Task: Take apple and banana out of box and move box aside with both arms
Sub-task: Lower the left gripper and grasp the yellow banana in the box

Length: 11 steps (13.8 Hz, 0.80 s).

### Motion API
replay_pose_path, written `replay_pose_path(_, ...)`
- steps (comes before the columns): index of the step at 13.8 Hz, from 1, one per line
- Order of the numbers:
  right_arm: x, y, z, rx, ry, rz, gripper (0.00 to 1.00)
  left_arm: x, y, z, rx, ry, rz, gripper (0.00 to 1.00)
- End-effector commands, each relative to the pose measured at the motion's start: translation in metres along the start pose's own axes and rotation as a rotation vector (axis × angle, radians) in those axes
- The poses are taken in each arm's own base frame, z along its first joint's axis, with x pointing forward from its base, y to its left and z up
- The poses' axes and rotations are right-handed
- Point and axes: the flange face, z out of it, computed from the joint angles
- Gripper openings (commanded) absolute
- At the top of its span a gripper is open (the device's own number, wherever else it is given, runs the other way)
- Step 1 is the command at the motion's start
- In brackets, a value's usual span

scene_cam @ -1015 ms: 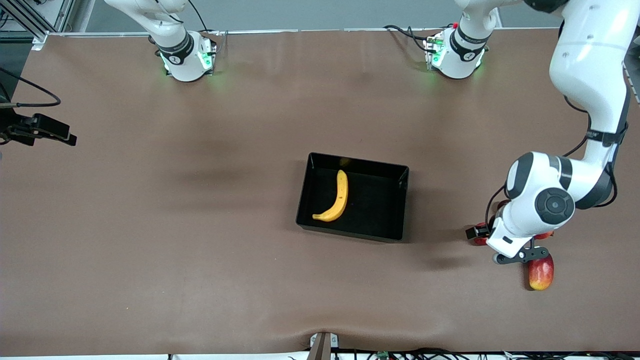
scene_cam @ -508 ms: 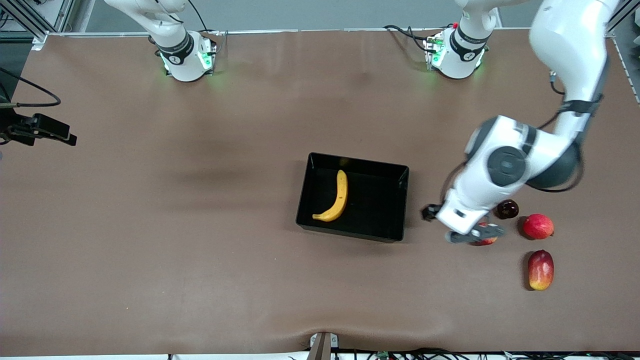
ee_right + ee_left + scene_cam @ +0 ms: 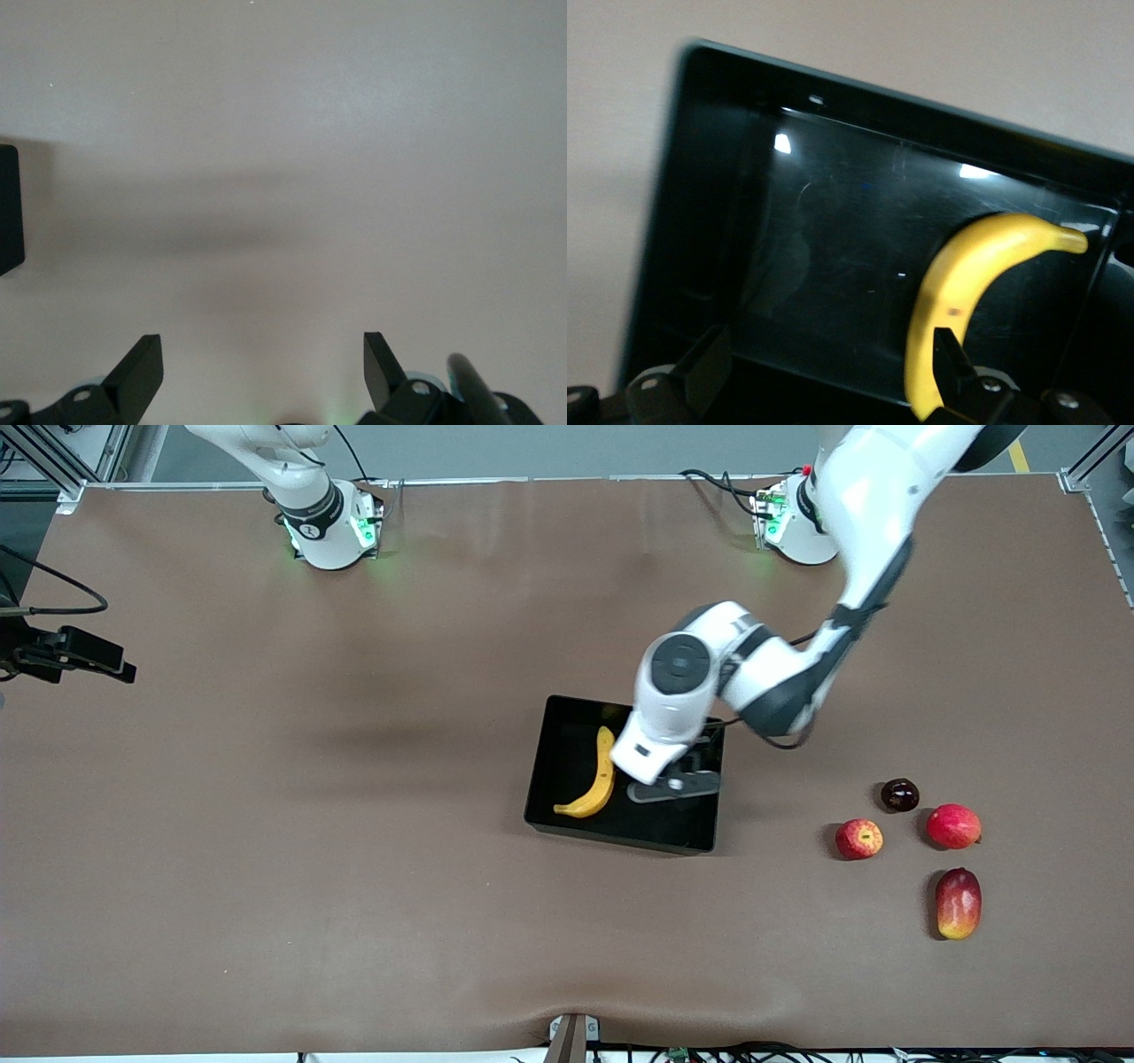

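From the front, my left end effector, which a second ago hung by the fruit at the frame's right, has swung in over the box at centre, fingers spread and empty; the apple already lies out on the bench at lower right, so I judge the banana comes next. In the left wrist view the banana lies close to one box wall, leaving little finger room there. My right end effector, also spread, waits over bare bench.
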Motion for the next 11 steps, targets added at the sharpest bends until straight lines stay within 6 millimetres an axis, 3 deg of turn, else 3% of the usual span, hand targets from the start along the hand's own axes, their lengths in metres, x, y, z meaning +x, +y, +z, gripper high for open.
replay_pose_path(1, -0.004, 0.001, -0.003, 0.012, -0.007, 0.004, 1.00, 0.001, 0.022, 0.024, -0.041, 0.029, 0.030, 1.00)
replay_pose_path(3, -0.003, 0.001, -0.003, 0.012, -0.005, 0.004, 1.00, 0.001, 0.028, 0.037, -0.067, 0.027, 0.059, 1.00)
replay_pose_path(7, -0.003, 0.001, -0.004, 0.012, -0.004, 0.004, 1.00, -0.020, 0.058, 0.059, -0.074, 0.025, 0.118, 1.00)
replay_pose_path(11, -0.003, -0.001, -0.004, 0.012, -0.001, -0.002, 1.00, -0.033, 0.070, 0.105, -0.080, 0.039, 0.123, 1.00)
